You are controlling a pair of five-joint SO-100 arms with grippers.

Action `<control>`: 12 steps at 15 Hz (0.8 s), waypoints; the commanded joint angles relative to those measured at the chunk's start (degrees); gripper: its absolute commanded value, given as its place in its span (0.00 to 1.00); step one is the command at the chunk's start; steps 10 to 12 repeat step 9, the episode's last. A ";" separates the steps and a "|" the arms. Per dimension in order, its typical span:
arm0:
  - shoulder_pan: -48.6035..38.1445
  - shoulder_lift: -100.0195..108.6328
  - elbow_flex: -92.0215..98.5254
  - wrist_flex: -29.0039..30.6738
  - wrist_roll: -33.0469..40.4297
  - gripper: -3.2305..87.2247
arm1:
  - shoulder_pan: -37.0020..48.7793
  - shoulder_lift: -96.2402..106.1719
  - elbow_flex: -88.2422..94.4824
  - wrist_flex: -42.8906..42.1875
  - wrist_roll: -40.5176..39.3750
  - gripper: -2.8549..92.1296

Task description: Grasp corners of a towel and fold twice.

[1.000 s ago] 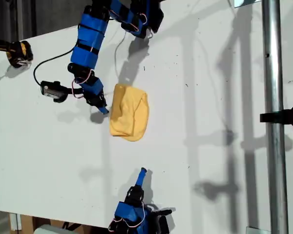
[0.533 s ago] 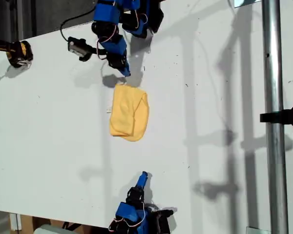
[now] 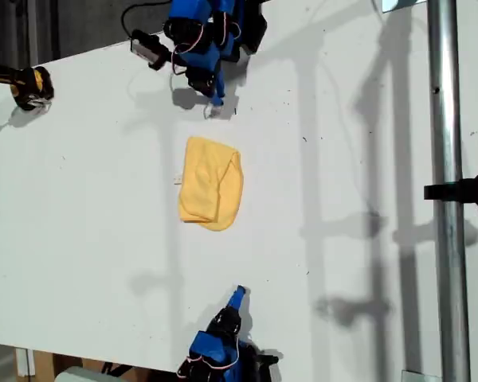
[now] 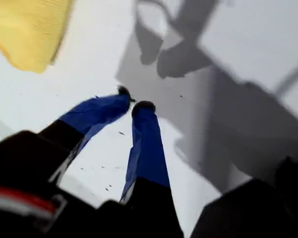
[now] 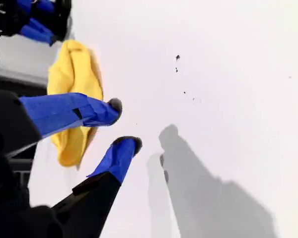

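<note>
The towel (image 3: 211, 193) lies folded into a small yellow bundle in the middle of the white table (image 3: 80, 239), with a tiny white tag (image 3: 178, 180) on its side toward the exterior view's left. My first gripper (image 3: 217, 99) hovers near the table's far edge, apart from the towel, its blue fingertips (image 4: 123, 94) nearly touching and holding nothing. The towel (image 4: 32, 29) shows off to the side in the first wrist view. My second gripper (image 3: 237, 294) sits near the table's near edge, a little open and empty. The towel (image 5: 72, 89) lies beyond its fingers (image 5: 109, 108).
A metal pole (image 3: 446, 239) with a black clamp (image 3: 470, 189) runs down the exterior view's right. A black and yellow object (image 3: 32, 86) sits at the table's edge on the exterior view's left. Bare white table surrounds the towel.
My first gripper has pulled away from the towel's side and swung up to the table's far edge. My second gripper has drawn back slightly toward the near edge. The towel has not moved.
</note>
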 commanded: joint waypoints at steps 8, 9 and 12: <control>-0.53 0.26 0.26 0.18 0.53 0.15 | -0.09 11.78 -3.16 7.47 0.35 0.11; -0.53 0.26 0.26 0.18 0.53 0.15 | -0.09 11.78 -3.16 7.47 0.35 0.11; -0.53 0.26 0.26 0.18 0.53 0.15 | -0.09 11.78 -3.16 7.47 0.35 0.11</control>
